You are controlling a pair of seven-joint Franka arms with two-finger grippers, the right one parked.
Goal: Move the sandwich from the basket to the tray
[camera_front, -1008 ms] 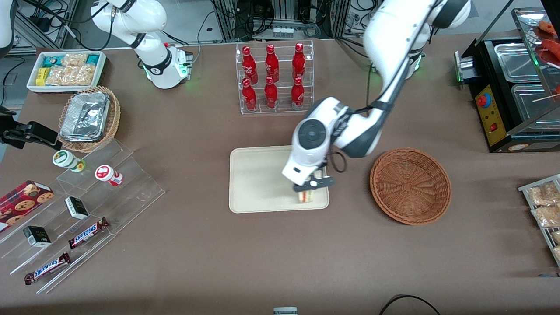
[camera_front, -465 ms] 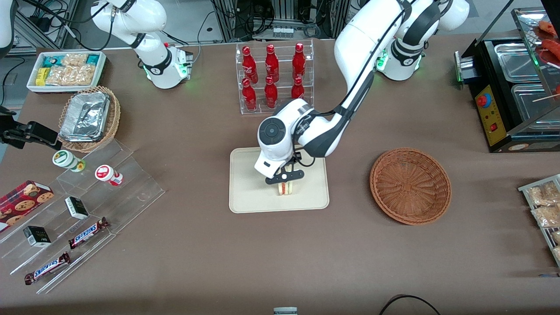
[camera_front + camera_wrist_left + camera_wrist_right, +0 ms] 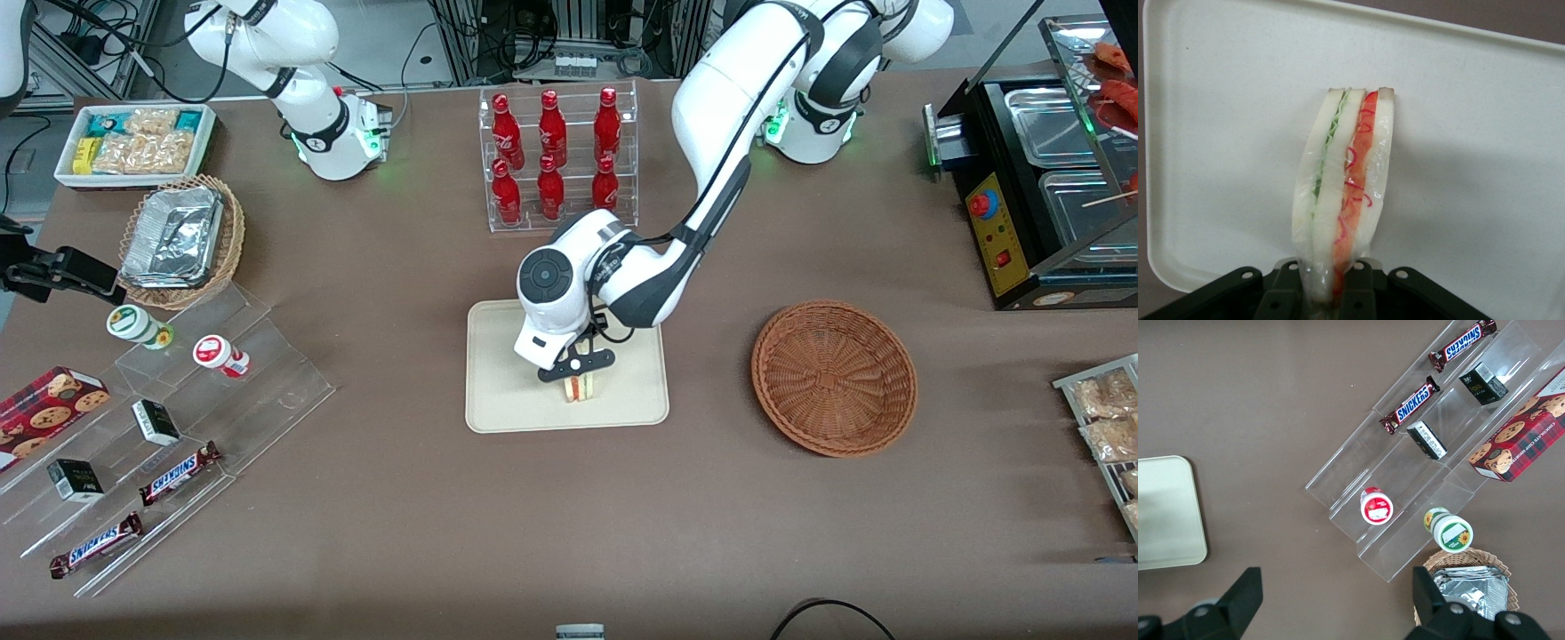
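Sandwich (image 3: 1343, 193) is a white-bread wedge, green filling on one side of the cut edge, red on the other. It stands on edge, pinched at one end between the jaws of the gripper (image 3: 576, 366), bread faces against the pads, cut edge facing the wrist camera. Likely held that way so the layers stay pressed together and the wedge does not flop open.

In the front view the sandwich (image 3: 580, 387) pokes out just below the gripper, over the tray (image 3: 507, 373), in the half nearer the basket (image 3: 834, 378). Wrist view shows plain tray floor (image 3: 1485, 167) all around the wedge, rim well clear. Cannot tell whether its lower edge touches the tray or hangs just above.

Basket sits well apart from the tray, toward the working arm's end of the surface (image 3: 569, 516), nothing visible in it. So the carry looks finished; the step in hand is setting down and letting go.

Jaws are pressed onto the sandwich, not spread. Next move calls for opening them and lifting straight up. Risk: soft bread may cling to a pad, or the wedge may tip onto its flat face once freed. Either is harmless with this much tray around it.

Bottle rack (image 3: 556, 160) stands farther from the front camera than the tray, out of the way.
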